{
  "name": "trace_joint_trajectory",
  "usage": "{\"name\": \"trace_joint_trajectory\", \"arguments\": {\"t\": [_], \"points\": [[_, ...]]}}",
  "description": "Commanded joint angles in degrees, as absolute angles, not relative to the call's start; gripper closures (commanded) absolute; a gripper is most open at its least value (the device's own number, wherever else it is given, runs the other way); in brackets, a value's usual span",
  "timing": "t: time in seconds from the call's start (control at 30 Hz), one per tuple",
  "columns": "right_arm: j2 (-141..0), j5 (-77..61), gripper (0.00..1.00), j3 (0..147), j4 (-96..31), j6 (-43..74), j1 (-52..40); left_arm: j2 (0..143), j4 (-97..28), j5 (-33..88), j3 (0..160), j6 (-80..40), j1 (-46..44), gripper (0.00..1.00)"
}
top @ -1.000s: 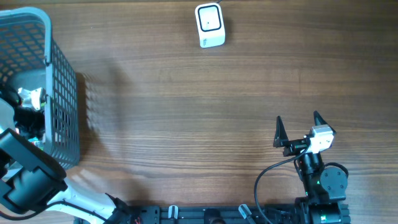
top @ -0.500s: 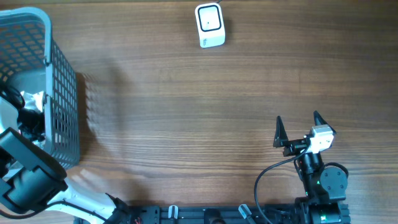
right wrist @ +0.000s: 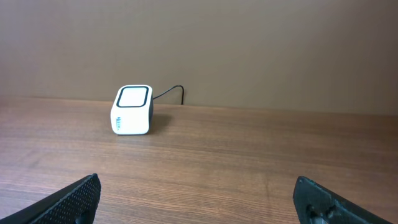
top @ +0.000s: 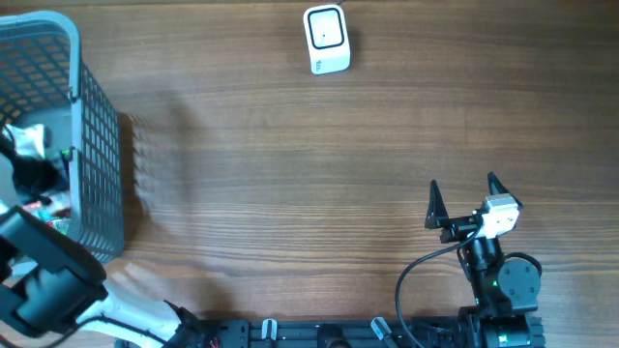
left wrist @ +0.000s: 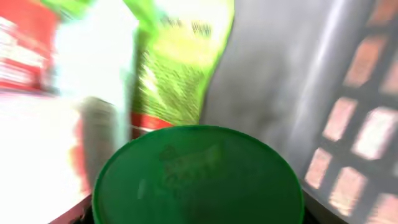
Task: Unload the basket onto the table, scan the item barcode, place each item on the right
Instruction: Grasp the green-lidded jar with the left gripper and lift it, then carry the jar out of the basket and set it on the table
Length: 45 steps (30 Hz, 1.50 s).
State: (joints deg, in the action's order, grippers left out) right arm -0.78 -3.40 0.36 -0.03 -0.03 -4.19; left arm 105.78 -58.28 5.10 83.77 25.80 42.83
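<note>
My right gripper sits nearest me, over the table, jaws spread wide with nothing between them. My left gripper is down inside the basket at the left edge. It is clamped on something. Its wrist camera is filled by a round green lid right under the lens. Behind the lid are a green packet and a blurred red pack, with the basket's mesh wall to the right. I take the lidded thing to be my item. It is still in the basket, well apart from the scanner at the table's far edge.

As I judge it, nothing is scanned yet: the grip is just made, and the lift, the carry across and the showing of the barcode are all left. No barcode shows anywhere.

The overhead view gives me the layout but little of the basket's contents. The left wrist view gives the contents but no layout. Only the right wrist view shows the scanner side-on, with its cable curving off behind it.
</note>
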Motion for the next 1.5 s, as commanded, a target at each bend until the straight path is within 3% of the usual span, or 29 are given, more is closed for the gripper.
{"name": "trace_joint_trajectory", "arguments": {"t": [0.0, 0.23, 0.4, 0.6, 1.2, 1.47], "points": [[-0.27, -2.83, 0.00, 0.30, 0.12, 0.56, -3.95, 98.67, -58.04, 4.84, 91.64, 23.97, 42.87, 0.39], [-0.27, -2.83, 0.00, 0.30, 0.12, 0.56, -3.95, 90.76, -55.46, 8.49, 103.24, 17.39, 42.87, 0.38], [-0.27, -2.83, 0.00, 0.30, 0.12, 0.58, -3.95, 84.64, -51.62, 16.32, 104.36, 11.64, 42.41, 0.39], [-0.27, -2.83, 0.00, 0.30, 0.12, 0.56, -3.95, 79.57, -53.95, 16.93, 104.36, 9.78, 37.56, 0.41], [-0.27, -2.83, 0.00, 0.30, 0.12, 0.58, -3.95, 75.11, -70.74, 16.45, 103.53, 1.91, 5.13, 0.38], [-0.27, -2.83, 0.00, 0.30, 0.12, 0.56, -3.95, 79.61, -74.11, 8.67, 96.60, -12.80, -9.19, 0.39]]}}
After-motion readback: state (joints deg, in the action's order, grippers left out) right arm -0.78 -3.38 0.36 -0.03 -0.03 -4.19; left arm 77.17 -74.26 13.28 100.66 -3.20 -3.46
